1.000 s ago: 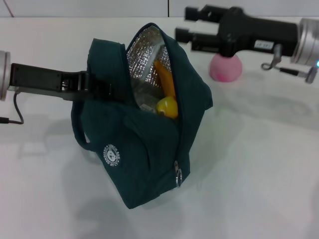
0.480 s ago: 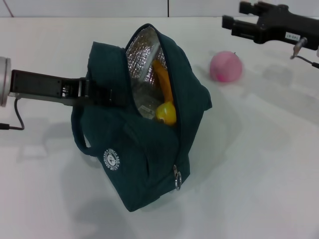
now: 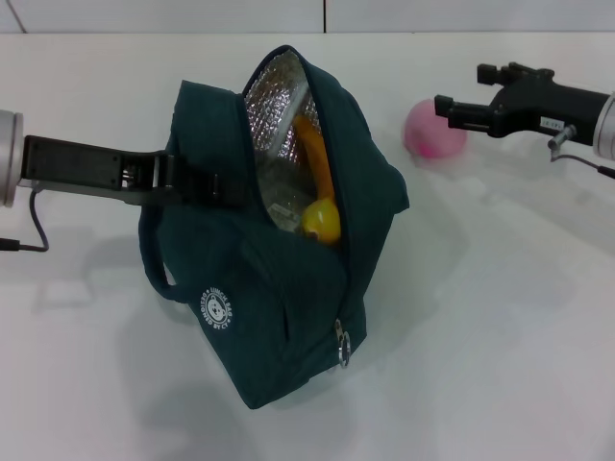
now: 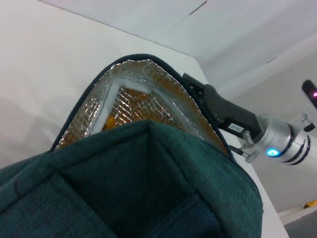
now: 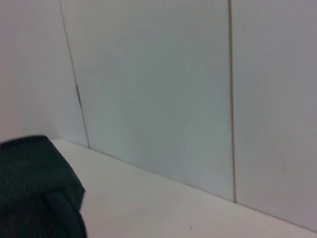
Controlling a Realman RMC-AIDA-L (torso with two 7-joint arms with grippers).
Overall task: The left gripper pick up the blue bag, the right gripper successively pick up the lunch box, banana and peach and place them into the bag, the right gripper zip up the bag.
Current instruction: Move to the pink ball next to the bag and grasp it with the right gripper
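The blue bag point(image 3: 279, 288) stands unzipped mid-table, its foil lining point(image 3: 274, 106) showing. Inside it the banana point(image 3: 315, 158) leans behind a round yellow fruit, and a clear corner of the lunch box point(image 3: 277, 192) shows beside it. My left gripper point(image 3: 207, 184) is shut on the bag's left rim and holds the mouth apart. The pink peach point(image 3: 429, 133) lies on the table to the bag's right. My right gripper point(image 3: 461, 89) hovers open just above and right of the peach, not touching it. The left wrist view shows the bag point(image 4: 148, 188) and the right arm point(image 4: 233, 116) beyond it.
The zip pull ring point(image 3: 343, 351) hangs at the bag's front lower end, and a rope handle point(image 3: 159, 279) loops out on its left. White table point(image 3: 500, 317) stretches all around. The right wrist view shows a bag corner point(image 5: 34, 193) and a panelled wall point(image 5: 158, 89).
My right gripper has swung right, then dropped towards the peach. The bag and left gripper have hardly moved.
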